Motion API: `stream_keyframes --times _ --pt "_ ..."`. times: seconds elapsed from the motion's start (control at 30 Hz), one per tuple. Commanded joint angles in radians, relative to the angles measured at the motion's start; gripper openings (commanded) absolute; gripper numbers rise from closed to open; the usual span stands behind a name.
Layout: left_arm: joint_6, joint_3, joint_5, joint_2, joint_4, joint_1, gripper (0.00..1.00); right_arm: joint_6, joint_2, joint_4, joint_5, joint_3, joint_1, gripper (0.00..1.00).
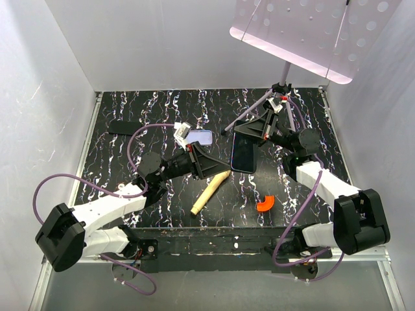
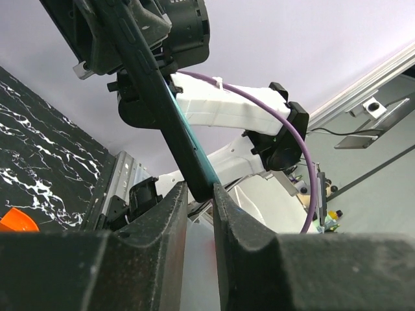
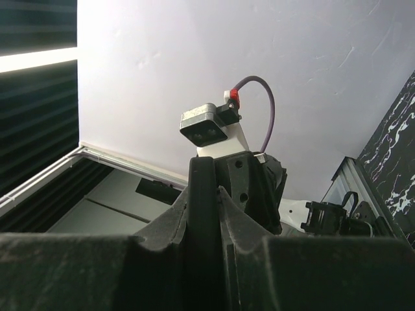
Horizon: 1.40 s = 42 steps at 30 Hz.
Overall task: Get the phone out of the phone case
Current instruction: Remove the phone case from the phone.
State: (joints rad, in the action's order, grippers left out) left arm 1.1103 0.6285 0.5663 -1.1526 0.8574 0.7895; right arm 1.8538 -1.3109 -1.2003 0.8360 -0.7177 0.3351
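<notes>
The phone (image 1: 243, 155), a dark glossy slab, hangs above the table between both arms. My right gripper (image 1: 251, 133) is shut on its far end, and in the right wrist view the phone (image 3: 202, 214) stands edge-on between the right gripper's (image 3: 204, 178) jaws. My left gripper (image 1: 224, 162) is shut on the phone's near left edge. In the left wrist view the phone (image 2: 155, 91) slants up from the left gripper (image 2: 201, 189), its lower end pinched between the fingertips. A lavender rectangle lies flat on the table behind the left wrist, partly hidden by it.
A wooden stick (image 1: 209, 192) lies under the left gripper, and an orange curved piece (image 1: 264, 205) sits near the front edge. A dull black flat rectangle (image 1: 124, 127) lies at the back left. A tripod with a perforated panel (image 1: 305, 29) stands at the back right. White walls surround the table.
</notes>
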Motion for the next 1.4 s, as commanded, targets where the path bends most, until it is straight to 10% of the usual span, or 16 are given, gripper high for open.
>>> stream_keyframes --times 0.0,0.77,1.13,1.37 --pt "-0.038 0.023 -0.026 -0.007 -0.046 0.005 0.14 0.033 0.035 -0.042 -0.046 -0.012 0.019 0.01" --pt "-0.325 0.198 -0.295 -0.111 -0.721 0.004 0.07 0.127 0.154 -0.018 -0.133 -0.089 0.076 0.01" --pt "0.003 0.160 0.065 -0.229 -0.020 0.005 0.26 -0.189 0.167 0.203 -0.101 -0.100 0.099 0.01" --pt "-0.113 0.157 0.048 -0.243 -0.200 0.005 0.00 -0.257 0.128 0.209 -0.136 -0.115 0.145 0.01"
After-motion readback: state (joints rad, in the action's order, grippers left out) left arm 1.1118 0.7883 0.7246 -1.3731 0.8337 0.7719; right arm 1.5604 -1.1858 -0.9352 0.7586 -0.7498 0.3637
